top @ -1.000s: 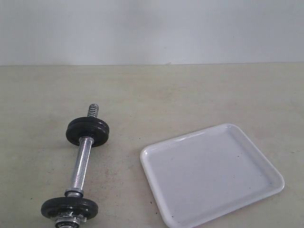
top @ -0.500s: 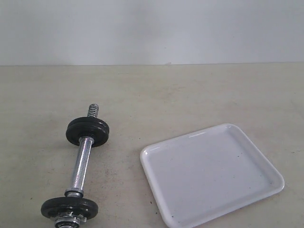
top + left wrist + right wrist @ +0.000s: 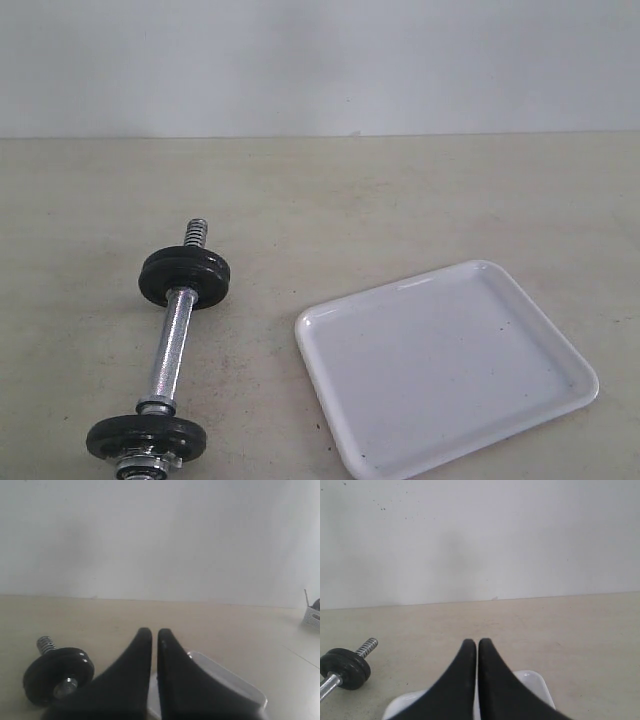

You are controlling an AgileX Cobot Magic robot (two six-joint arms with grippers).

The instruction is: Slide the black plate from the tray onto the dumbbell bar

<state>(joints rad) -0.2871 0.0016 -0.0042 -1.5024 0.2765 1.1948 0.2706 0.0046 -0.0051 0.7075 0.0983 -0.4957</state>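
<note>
We cannot pick out the black plate with certainty: the black discs in view all sit on the dumbbell bar. The bar lies flat on the surface at the left of the exterior view, running from the near edge away and slightly rightward.

The far disc stands upright on the bar and looks thick. We cannot tell whether it is one disc or two pressed together. Beyond it, the coarse threaded end sticks out bare. The near disc sits at the bottom edge of the view, with a silver collar nut against its outer side, partly cut off by the frame. The knurled chrome middle shows between the two discs.

To the right of the bar, and apart from it, the white tray rests flat on the surface, turned at an angle, its glossy floor showing white.

The left claw is closed, its dark fingers nearly touching at the tips and gripping nothing. It hangs above the surface, with the far disc to one side of it and a corner of the tray to the other. The right claw is likewise closed on nothing, fingers together, with the tray's edge just past it.

A plain pale wall stands behind the surface.
</note>
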